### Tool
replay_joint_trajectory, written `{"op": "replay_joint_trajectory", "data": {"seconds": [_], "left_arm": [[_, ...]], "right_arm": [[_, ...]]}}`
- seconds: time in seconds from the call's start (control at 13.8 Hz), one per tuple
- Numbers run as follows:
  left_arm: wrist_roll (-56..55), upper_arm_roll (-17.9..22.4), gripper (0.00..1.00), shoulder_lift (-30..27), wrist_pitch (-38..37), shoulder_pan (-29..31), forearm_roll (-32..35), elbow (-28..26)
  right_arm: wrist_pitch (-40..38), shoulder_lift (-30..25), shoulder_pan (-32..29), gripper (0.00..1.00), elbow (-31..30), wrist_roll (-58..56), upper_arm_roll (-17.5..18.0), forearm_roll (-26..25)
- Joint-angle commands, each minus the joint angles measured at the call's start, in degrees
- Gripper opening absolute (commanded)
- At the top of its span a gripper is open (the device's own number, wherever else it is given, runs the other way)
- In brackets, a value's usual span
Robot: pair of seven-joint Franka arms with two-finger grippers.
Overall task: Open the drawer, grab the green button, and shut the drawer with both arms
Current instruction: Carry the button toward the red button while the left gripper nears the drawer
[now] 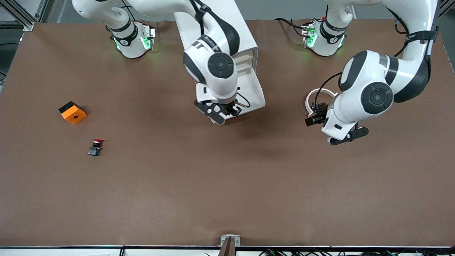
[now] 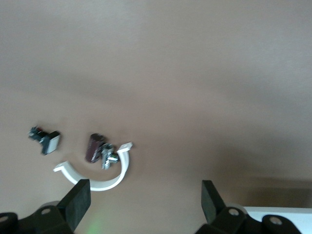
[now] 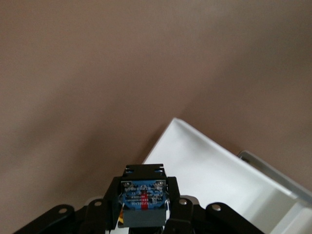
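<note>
The white cabinet (image 1: 233,32) stands at the robots' edge of the table with its drawer (image 1: 253,89) pulled open toward the front camera. My right gripper (image 1: 227,109) hangs over the drawer's front end, shut on the button (image 3: 145,194). The right wrist view shows the button's black and blue block body between the fingers (image 3: 109,195), with the white drawer (image 3: 219,175) below. Its cap is hidden. My left gripper (image 1: 313,117) waits open above the table toward the left arm's end, with nothing between its fingers (image 2: 78,200).
A white C-shaped clamp (image 2: 105,178), a dark red piece (image 2: 93,147), a metal screw (image 2: 108,156) and a small white-faced switch (image 2: 48,141) lie under the left gripper. An orange block (image 1: 72,112) and a red-capped button (image 1: 95,146) lie toward the right arm's end.
</note>
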Motion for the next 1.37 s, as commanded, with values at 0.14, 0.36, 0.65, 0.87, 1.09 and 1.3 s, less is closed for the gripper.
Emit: {"op": "replay_joint_trajectory", "data": {"seconds": [0.14, 0.36, 0.65, 0.87, 1.09, 1.3], "left_arm": [[-0.12, -3.25, 1.00, 3.37, 10.16, 0.18, -1.09, -2.43], [-3.52, -4.48, 1.00, 6.27, 15.18, -1.48, -1.27, -2.87], [-9.86, -4.48, 1.00, 11.45, 21.68, -5.17, -1.27, -2.87], [-14.17, -4.48, 1.00, 14.97, 22.92, -8.33, -1.27, -2.61], [-17.77, -4.75, 1.00, 17.17, 22.84, -10.45, -1.44, -2.52], [-21.99, -5.10, 1.00, 18.58, 22.84, -14.22, -4.43, -2.35]], "right_arm": [[-5.71, -6.24, -8.75, 0.00, -1.91, -17.04, 0.73, 0.19], [-5.01, -10.37, -14.90, 0.00, -8.39, -30.31, 0.64, 0.11], [-0.54, -15.04, -24.48, 0.00, -19.12, -51.13, 0.38, -0.86], [3.50, -14.70, -31.17, 0.00, -22.83, -60.13, 0.38, -3.75], [7.99, -12.50, -36.18, 0.00, -24.24, -64.79, 0.47, -5.87], [9.66, -9.95, -37.86, 0.00, -24.33, -64.98, 0.38, -6.22]]}}
